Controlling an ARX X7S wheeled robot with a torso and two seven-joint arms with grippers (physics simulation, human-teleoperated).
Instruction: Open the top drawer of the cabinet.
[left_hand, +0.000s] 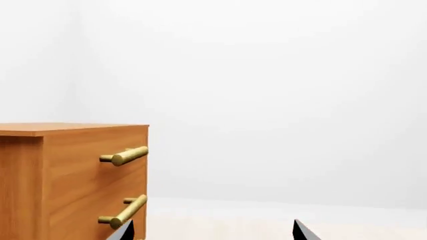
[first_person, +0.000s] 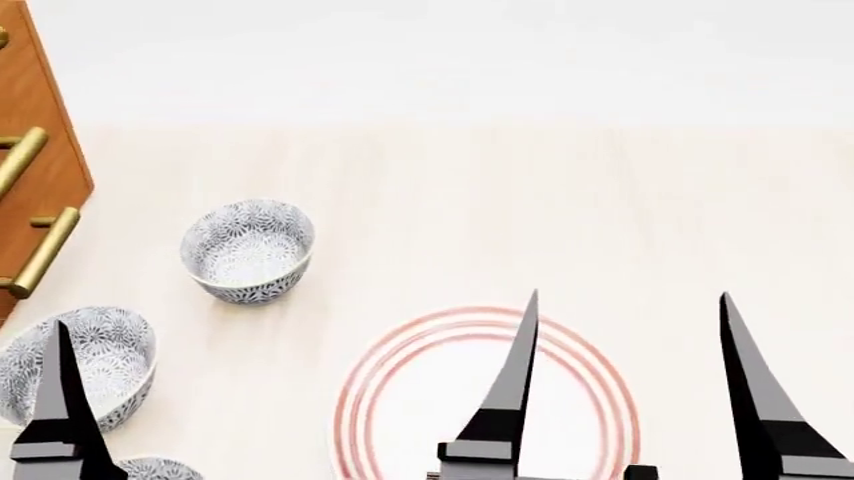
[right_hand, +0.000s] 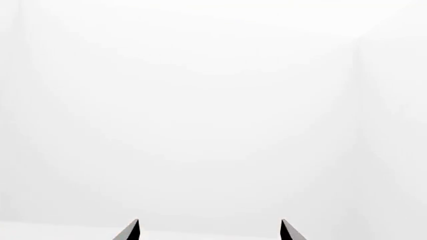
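The cabinet (left_hand: 27, 185) stands at the edge of the left wrist view, orange-brown with a flat top. Its top drawer (left_hand: 77, 152) sits flush with the drawer below, and its brass bar handle (left_hand: 125, 155) sticks out. A second handle (left_hand: 124, 212) lies under it. My left gripper (left_hand: 212, 231) is open and holds nothing; one fingertip (left_hand: 124, 231) overlaps the lower handle's end in the picture. From the head, the cabinet (first_person: 47, 150) is at the far left and only one left finger (first_person: 56, 400) shows. My right gripper (first_person: 627, 300) is open and empty above a plate. It (right_hand: 209, 230) faces a blank white wall.
Three patterned bowls lie near the cabinet: one (first_person: 248, 250) further out, one (first_person: 100, 360) by my left finger, one (first_person: 160, 468) at the bottom edge. A white plate with red rings (first_person: 400, 420) lies under my right gripper. The pale surface (first_person: 534, 200) stretches ahead.
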